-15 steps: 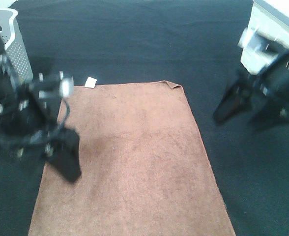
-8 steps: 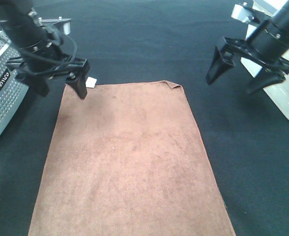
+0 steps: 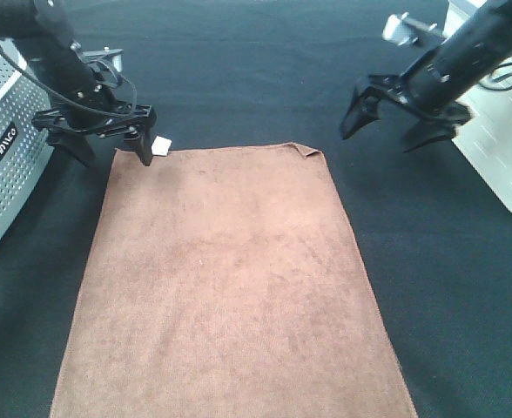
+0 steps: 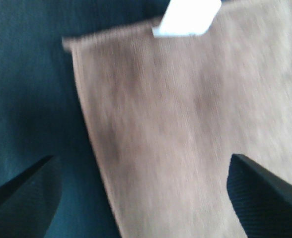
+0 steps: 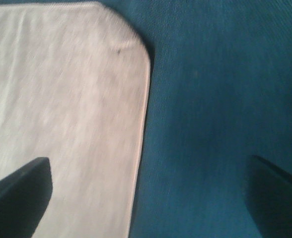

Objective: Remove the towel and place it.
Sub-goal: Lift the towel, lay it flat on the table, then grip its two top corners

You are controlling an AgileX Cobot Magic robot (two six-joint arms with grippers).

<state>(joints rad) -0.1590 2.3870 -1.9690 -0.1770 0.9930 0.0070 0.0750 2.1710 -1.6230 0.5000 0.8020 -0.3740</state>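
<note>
On the black cloth [image 3: 265, 78], in the middle of the high view: the towel [image 3: 230, 287], brown, spread flat, long sides running away from the camera. Runs past the lower edge of that view, so the near end stays unseen. Bears a small white tag [image 3: 160, 145] at the far left corner, lying on the cloth just beyond the hem. Shows a small fold [image 3: 308, 151] at the far right corner. At the far left corner, just beside the tag: left gripper [image 3: 117, 158], released, fingers spread wide and pointing down. Straddles the towel's left edge in the left wrist view, one finger [image 4: 22, 198] over the cloth, the other [image 4: 265, 193] over the brown pile. Grips nothing; cannot tell whether the tips touch the fabric. Left of that arm, at the edge of the high view: a grey perforated basket [image 3: 3, 174], apart from the towel. By the far right corner, apart from the towel: right gripper [image 3: 376, 139], likewise released, jaws wide, over the cloth. Hangs near a pale flat panel [image 3: 500, 165] at the right edge of the high view. Straddles the towel's far right corner in the blurred right wrist view, one finger [image 5: 17, 193] above the towel, the other [image 5: 280, 193] above the cloth.
</note>
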